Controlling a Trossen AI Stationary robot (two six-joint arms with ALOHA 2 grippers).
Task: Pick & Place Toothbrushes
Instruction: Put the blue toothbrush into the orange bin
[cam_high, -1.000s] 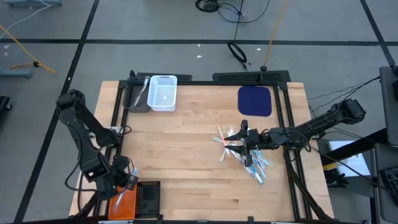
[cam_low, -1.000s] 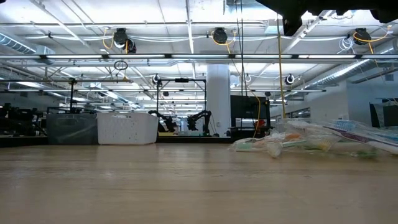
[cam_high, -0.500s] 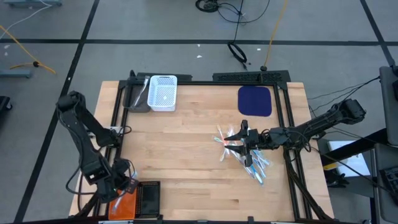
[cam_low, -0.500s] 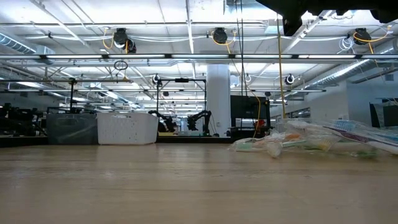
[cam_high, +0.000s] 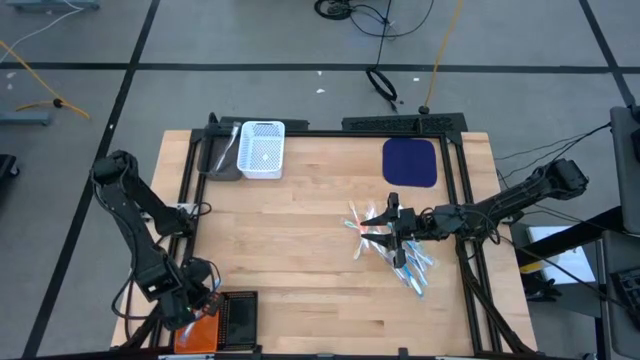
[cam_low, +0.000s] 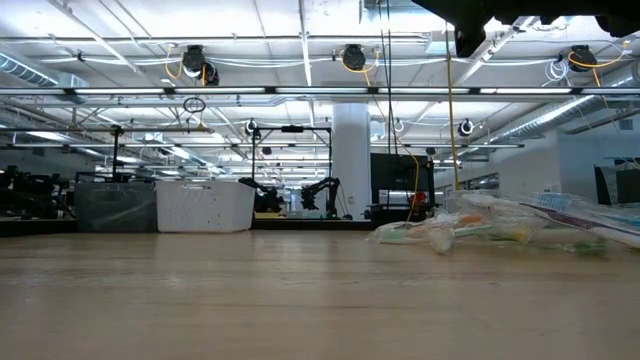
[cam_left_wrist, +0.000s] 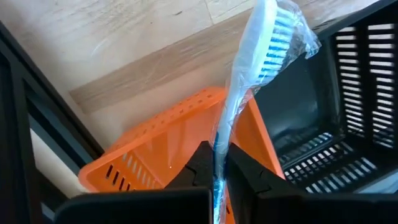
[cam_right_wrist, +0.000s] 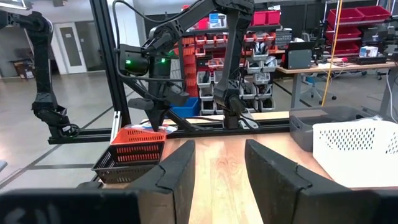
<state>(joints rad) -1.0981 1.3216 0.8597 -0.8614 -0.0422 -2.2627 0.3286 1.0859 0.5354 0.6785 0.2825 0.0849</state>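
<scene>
At the lower left of the high view, the left gripper (cam_high: 205, 303) hangs over the orange basket (cam_high: 197, 330), which stands at the table's (cam_high: 300, 250) near left corner, touching a black basket (cam_high: 240, 318) on its right. The left wrist view shows the fingers (cam_left_wrist: 245, 171) pinching the handle of a wrapped toothbrush (cam_left_wrist: 252, 74) with a white handle and blue bristles, sealed in a clear sleeve. Its bristle end pokes out past the rim shared by the orange basket (cam_left_wrist: 161, 140) and the black basket (cam_left_wrist: 329, 112). The visible parts of both baskets' interiors show only slotted walls and floor; whether anything lies deeper inside cannot be told.

At the upper left of the high view, a white basket (cam_high: 263, 150) stands beside a grey basket (cam_high: 218, 158); a thin pale stick leans across the grey one toward the white one, too small to identify. In the low view the same pair appear at the left, the grey basket (cam_low: 115, 205) beside the white basket (cam_low: 205, 206).

The remaining toothbrushes (cam_high: 395, 250) lie in a loose pile on the bare wood at the right centre of the high view, in no container; in the low view the pile (cam_low: 500, 228) sits at the right. The right gripper (cam_high: 390, 225) is held well above the pile, and the right wrist view shows its fingers (cam_right_wrist: 177, 171) spread apart with nothing between them. A dark blue mat (cam_high: 411, 161) lies flat toward the upper right of the table, apart from the pile.
</scene>
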